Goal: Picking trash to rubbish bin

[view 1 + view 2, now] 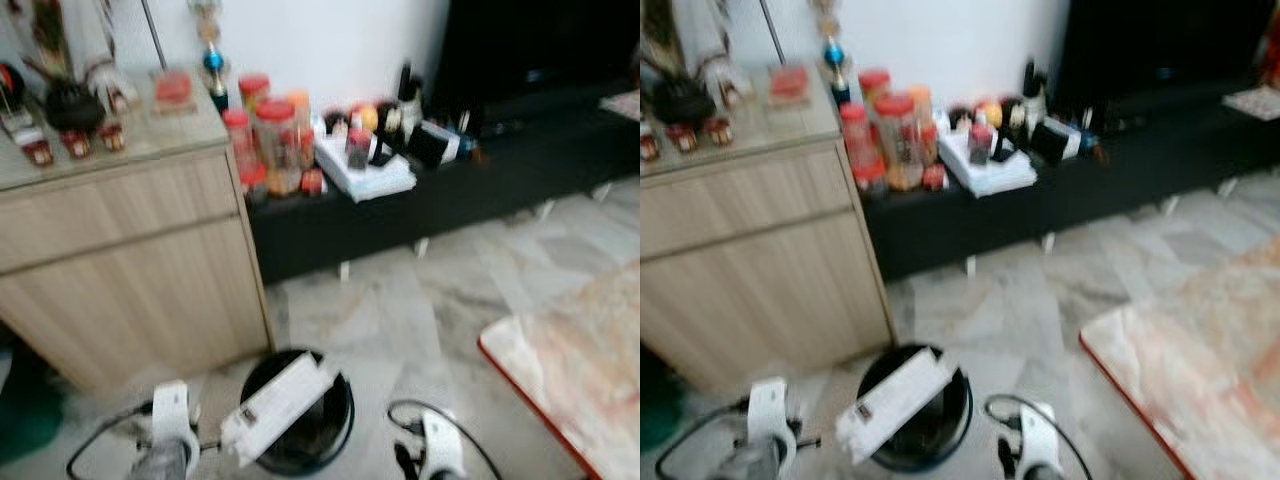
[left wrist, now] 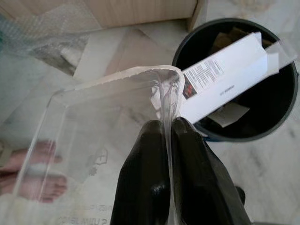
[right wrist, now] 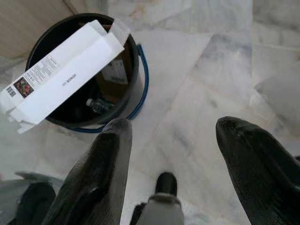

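Observation:
A black rubbish bin [image 1: 345, 400] stands on the marble floor just in front of me, with cardboard and scraps inside. A long white cardboard box [image 1: 278, 405] lies slanted across its rim, one end over the opening. My left gripper [image 2: 168, 124] is shut on a sheet of clear plastic packaging [image 2: 108, 108]. In the eye view the left gripper [image 1: 205, 445] is left of the bin. My right gripper [image 3: 173, 124] hangs open, holding nothing, to the right of the bin [image 3: 133, 89].
A light wooden cabinet [image 1: 130, 270] rises behind the bin on the left. A low black bench [image 1: 450, 190] with jars and bottles runs along the wall. A red-edged table [image 1: 570, 370] juts in at the right. A person's bare feet [image 2: 33, 173] show through the plastic.

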